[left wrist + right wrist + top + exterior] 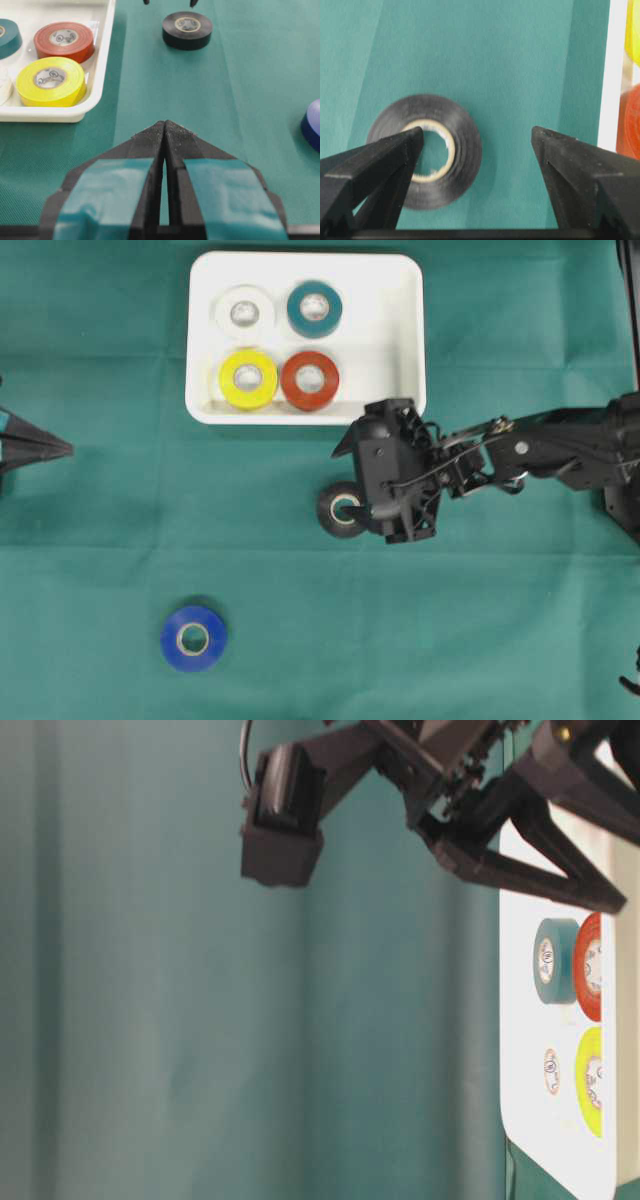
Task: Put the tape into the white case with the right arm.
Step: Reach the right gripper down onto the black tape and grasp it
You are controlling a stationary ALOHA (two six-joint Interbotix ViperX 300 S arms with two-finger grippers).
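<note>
Green cloth [450, 640] holds black tape [426, 150] under open right hand [477, 137].

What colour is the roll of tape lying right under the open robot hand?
Black tape roll, with a pale cardboard core; the right wrist view shows it best.

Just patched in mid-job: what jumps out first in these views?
The white case at the top centre holds four tape rolls: white, teal, yellow and red. The right gripper hangs just below the case, jaws open over a black tape roll on the green cloth. A blue roll lies alone at lower left.
</note>
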